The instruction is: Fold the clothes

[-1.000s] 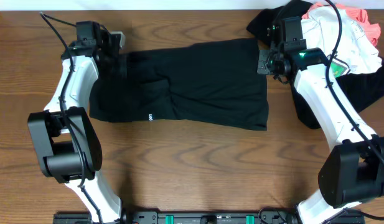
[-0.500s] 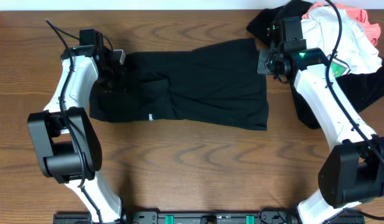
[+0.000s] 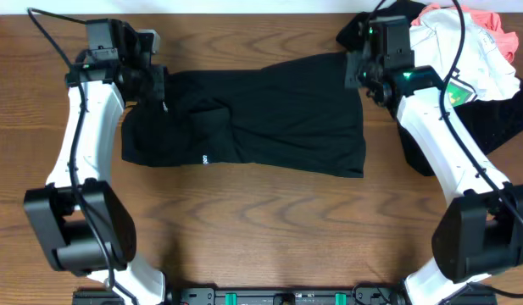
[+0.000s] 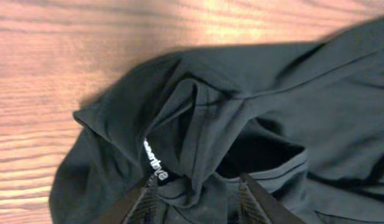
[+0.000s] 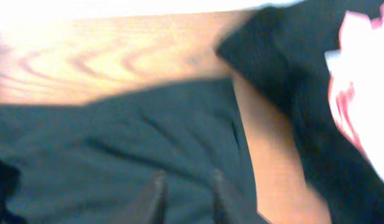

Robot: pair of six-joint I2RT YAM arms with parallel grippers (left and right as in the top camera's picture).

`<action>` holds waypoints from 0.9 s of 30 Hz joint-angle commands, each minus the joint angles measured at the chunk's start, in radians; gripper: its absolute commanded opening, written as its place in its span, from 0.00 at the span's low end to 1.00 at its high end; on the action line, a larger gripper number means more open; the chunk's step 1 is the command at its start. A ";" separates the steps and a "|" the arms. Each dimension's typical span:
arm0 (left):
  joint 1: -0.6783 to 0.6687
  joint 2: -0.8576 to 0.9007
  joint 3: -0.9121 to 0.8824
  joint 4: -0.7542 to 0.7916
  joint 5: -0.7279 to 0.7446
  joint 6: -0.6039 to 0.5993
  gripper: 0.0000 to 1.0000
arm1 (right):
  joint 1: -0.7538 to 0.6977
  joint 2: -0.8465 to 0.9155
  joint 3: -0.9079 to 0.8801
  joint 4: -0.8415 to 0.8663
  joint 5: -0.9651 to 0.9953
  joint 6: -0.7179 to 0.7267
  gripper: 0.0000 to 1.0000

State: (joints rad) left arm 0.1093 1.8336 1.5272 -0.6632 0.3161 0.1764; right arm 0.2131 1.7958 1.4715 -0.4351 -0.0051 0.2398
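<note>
A black shirt [image 3: 261, 119] lies folded across the middle of the table, with small white lettering [image 3: 205, 158] near its front edge. My left gripper [image 3: 159, 85] hovers over the shirt's far left corner. In the left wrist view this gripper [image 4: 198, 190] is open, its fingers apart above the rumpled collar and the lettering [image 4: 155, 163]. My right gripper [image 3: 356, 72] sits over the far right corner. The blurred right wrist view shows that gripper [image 5: 187, 186] open by a narrow gap above flat black fabric [image 5: 117, 137]. Neither gripper holds anything.
More clothes are piled at the far right: a white one [image 3: 477, 51], a coral-pink one [image 3: 490, 17] and black ones [image 3: 498, 119] under my right arm. The table's far edge runs just beyond both grippers. Bare wood [image 3: 269, 229] fills the front.
Both grippers have opened above the shirt's far edge. My left arm has pulled back to the left and away; the right gripper has shifted slightly toward the far edge.
</note>
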 commanded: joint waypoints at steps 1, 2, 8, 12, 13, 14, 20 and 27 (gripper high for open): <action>0.000 0.043 -0.001 -0.012 0.013 -0.005 0.43 | 0.000 0.076 0.007 0.070 -0.082 -0.077 0.30; 0.000 0.047 -0.003 -0.015 0.013 -0.005 0.43 | 0.000 0.106 0.020 0.086 -0.082 -0.077 0.31; 0.000 0.052 -0.006 -0.020 0.013 -0.005 0.43 | 0.004 0.365 0.288 -0.037 -0.134 -0.099 0.37; 0.000 0.052 -0.006 -0.031 0.013 -0.005 0.43 | 0.009 0.575 0.573 -0.192 -0.122 -0.098 0.40; 0.000 0.052 -0.006 -0.032 0.013 -0.005 0.43 | 0.010 0.617 0.633 -0.224 -0.114 -0.098 0.40; 0.000 0.052 -0.006 -0.033 0.013 -0.005 0.43 | 0.011 0.654 0.686 -0.253 -0.100 -0.093 0.42; 0.000 0.052 -0.006 -0.039 0.013 -0.005 0.43 | 0.013 0.776 0.815 -0.306 -0.022 -0.013 0.45; 0.000 0.052 -0.006 -0.039 0.013 -0.005 0.43 | 0.014 0.817 0.815 -0.295 0.035 0.004 0.50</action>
State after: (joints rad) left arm 0.1093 1.8816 1.5246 -0.6994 0.3161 0.1764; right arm 0.2176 2.5847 2.2623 -0.7326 -0.0090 0.2199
